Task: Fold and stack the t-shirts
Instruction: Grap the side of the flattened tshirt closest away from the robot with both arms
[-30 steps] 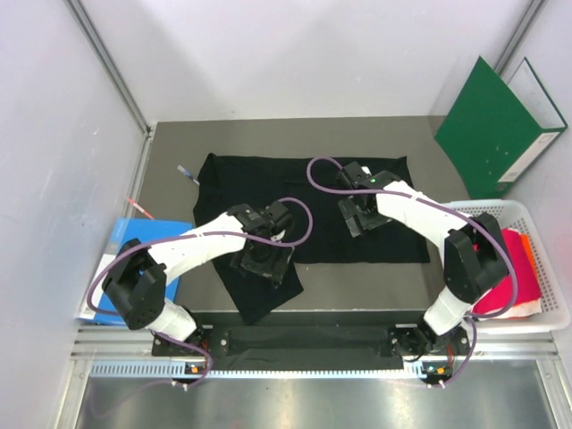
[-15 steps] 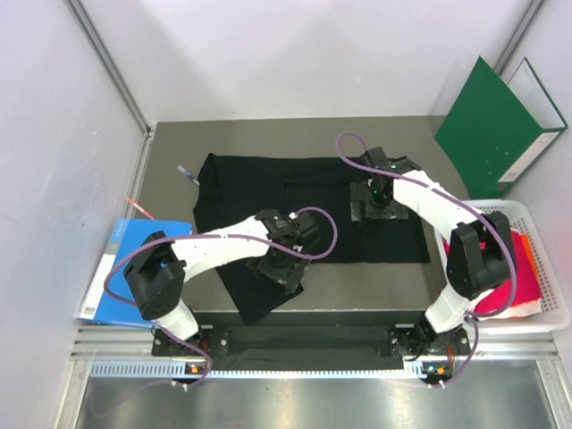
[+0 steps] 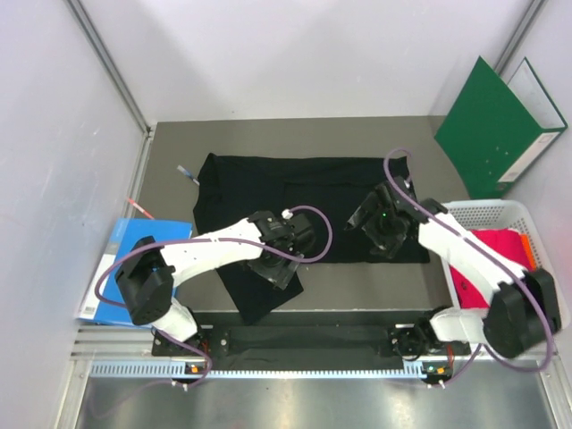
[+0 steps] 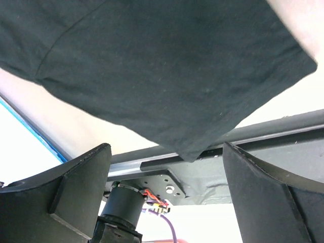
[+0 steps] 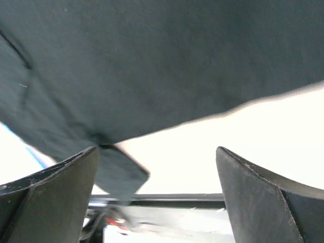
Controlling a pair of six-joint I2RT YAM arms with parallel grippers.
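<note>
My left gripper (image 3: 278, 264), released, hovers over the black t-shirt (image 3: 268, 183)'s near sleeve; my right gripper (image 3: 381, 234), released too, hovers over its near hem.

- table (image 3: 357, 138): grey-brown, flat;
- black t-shirt (image 3: 259, 183): spread over the middle, one part reaching the near edge;
- blue folder (image 3: 147, 231): flat, left edge;
- white basket (image 3: 500, 207): right edge;
- green folder (image 3: 487, 125): upright, far right corner
</note>
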